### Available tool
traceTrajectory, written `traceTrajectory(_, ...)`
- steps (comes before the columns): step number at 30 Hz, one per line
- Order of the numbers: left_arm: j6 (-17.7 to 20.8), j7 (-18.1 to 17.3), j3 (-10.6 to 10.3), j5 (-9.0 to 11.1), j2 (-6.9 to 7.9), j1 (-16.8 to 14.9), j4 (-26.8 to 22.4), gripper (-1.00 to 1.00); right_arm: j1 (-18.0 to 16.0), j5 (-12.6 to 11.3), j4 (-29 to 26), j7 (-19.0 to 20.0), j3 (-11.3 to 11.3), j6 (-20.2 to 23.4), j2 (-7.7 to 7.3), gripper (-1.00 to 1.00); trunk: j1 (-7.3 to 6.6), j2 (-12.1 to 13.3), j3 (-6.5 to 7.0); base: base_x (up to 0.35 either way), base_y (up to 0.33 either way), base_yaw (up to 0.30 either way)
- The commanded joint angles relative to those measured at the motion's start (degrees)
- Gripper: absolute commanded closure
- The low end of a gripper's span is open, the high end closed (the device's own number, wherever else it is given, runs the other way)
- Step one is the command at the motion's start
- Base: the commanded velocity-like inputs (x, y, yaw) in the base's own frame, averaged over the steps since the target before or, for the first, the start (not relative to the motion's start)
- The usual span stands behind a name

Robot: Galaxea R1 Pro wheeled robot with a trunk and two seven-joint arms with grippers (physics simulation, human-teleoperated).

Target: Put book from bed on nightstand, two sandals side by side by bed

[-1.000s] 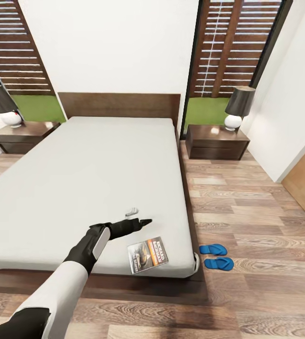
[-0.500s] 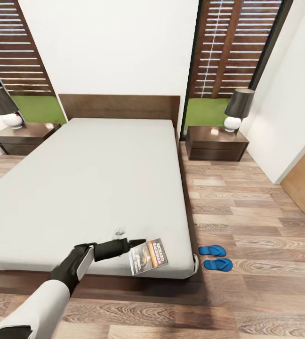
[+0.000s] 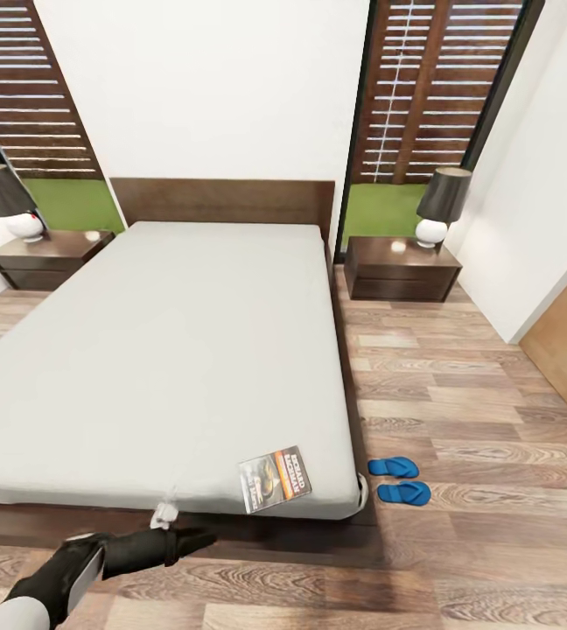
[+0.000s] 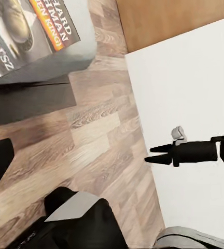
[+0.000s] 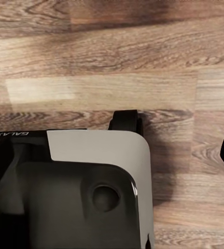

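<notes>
Book [image 3: 275,478] — flat on the bed [image 3: 170,350] at its foot corner, unheld; left gripper [image 3: 198,539] low by the frame, fingers spread wide open, right claw's state cannot be told — risk: a reach nudges it off the mattress edge onto the floor [image 3: 458,367].

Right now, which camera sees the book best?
The head view: the whole book lies flat on the near corner of the bed, cover up. The left wrist view catches just one corner of its cover. The right wrist view looks at floor.
</notes>
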Motion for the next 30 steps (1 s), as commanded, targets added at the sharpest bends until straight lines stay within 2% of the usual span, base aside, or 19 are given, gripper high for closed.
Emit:
traceTrajectory(1, -1.5, -0.2, 0.1, 0.1, 0.63, 0.1, 2.4, -1.00, -0.1, 0.6, 0.2, 0.1, -0.5, -0.2, -0.04, -1.00, -0.23, 0.4, 0.15, 0.000, 0.000, 0.000)
traceTrajectory(4, -7.0, 1.1, 0.2, 0.1, 1.41, 0.3, 7.6, -1.00, -0.1, 0.6, 0.2, 0.1, -0.5, -0.2, -0.04, -1.00, -0.88, 1.6, 0.69, 0.000, 0.000, 0.000)
traceTrajectory(5, -9.2, 3.3, 0.2, 0.1, 1.55, 0.4, 9.3, -1.00, -0.1, 0.6, 0.2, 0.1, -0.5, -0.2, -0.04, -1.00, -1.10, 2.0, 0.87, 0.000, 0.000, 0.000)
traceTrajectory(6, -12.8, 11.6, 0.2, 0.2, 1.63, 0.4, 12.9, -1.00, -0.1, 0.6, 0.2, 0.1, -0.5, -0.2, -0.01, -1.00, -1.32, 2.4, 1.05, 0.000, 0.000, 0.000)
traceTrajectory(7, -14.2, 16.1, 0.2, 0.3, 1.59, 0.4, 14.4, -1.00, -0.1, 0.6, 0.2, 0.1, -0.5, -0.2, 0.01, -1.00, -1.54, 2.8, 1.22, 0.000, 0.000, 0.000)
traceTrajectory(10, -16.2, 23.0, 0.2, 0.4, 1.44, 0.4, 17.0, -1.00, -0.1, 0.5, 0.2, 0.1, -0.5, -0.2, 0.03, -1.00, -2.20, 4.0, 1.76, 0.000, 0.000, 0.000)
traceTrajectory(13, -17.1, 26.6, 0.1, 0.4, 1.37, 0.4, 18.5, -1.00, -0.1, 0.5, 0.2, 0.1, -0.5, -0.2, 0.03, -1.00, -2.86, 5.2, 2.30, 0.000, 0.000, 0.000)
traceTrajectory(15, -18.2, 30.3, 0.1, 0.4, 1.27, 0.4, 19.7, -1.00, -0.1, 0.5, 0.2, 0.1, -0.5, -0.1, 0.04, -1.00, -3.30, 6.0, 2.66, 0.000, 0.000, 0.000)
traceTrajectory(16, -19.3, 33.3, 0.1, 0.5, 1.06, 0.4, 20.2, -1.00, -0.1, 0.5, 0.2, 0.0, -0.5, -0.1, 0.02, -1.00, -3.52, 6.4, 2.84, 0.000, 0.000, 0.000)
traceTrajectory(18, -20.5, 36.6, 0.1, 0.5, 0.71, 0.4, 20.5, -1.00, -0.1, 0.5, 0.2, 0.1, -0.5, -0.1, 0.00, -1.00, -3.96, 7.2, 3.20, 0.000, 0.000, 0.000)
traceTrajectory(19, -21.4, 39.7, 0.1, 0.6, 0.26, 0.4, 20.7, -1.00, -0.1, 0.5, 0.2, 0.1, -0.5, -0.1, -0.02, -1.00, -4.18, 7.6, 3.38, 0.000, 0.000, 0.000)
traceTrajectory(20, -21.8, 41.2, 0.1, 0.6, -0.03, 0.4, 20.8, -1.00, -0.1, 0.5, 0.2, 0.1, -0.5, -0.1, -0.02, -1.00, -4.40, 8.0, 3.56, 0.000, 0.000, 0.000)
traceTrajectory(21, -22.6, 45.1, 0.1, 0.6, -1.39, 0.4, 21.0, -1.00, -0.1, 0.5, 0.2, 0.1, -0.5, -0.1, -0.03, -1.00, -4.40, 8.0, 3.56, 0.000, 0.000, 0.000)
traceTrajectory(26, -23.1, 47.7, 0.1, 0.6, -2.65, 0.4, 21.1, -1.00, -0.1, 0.5, 0.1, 0.3, -0.6, -0.3, -0.04, -1.00, -4.40, 8.0, 3.56, 0.000, 0.000, 0.000)
traceTrajectory(30, -23.2, 48.1, 0.1, 0.6, -2.80, 0.5, 21.1, -1.00, -0.1, 0.5, -0.1, 0.5, -0.7, -0.8, -0.06, -1.00, -4.40, 8.0, 3.56, 0.000, 0.000, 0.000)
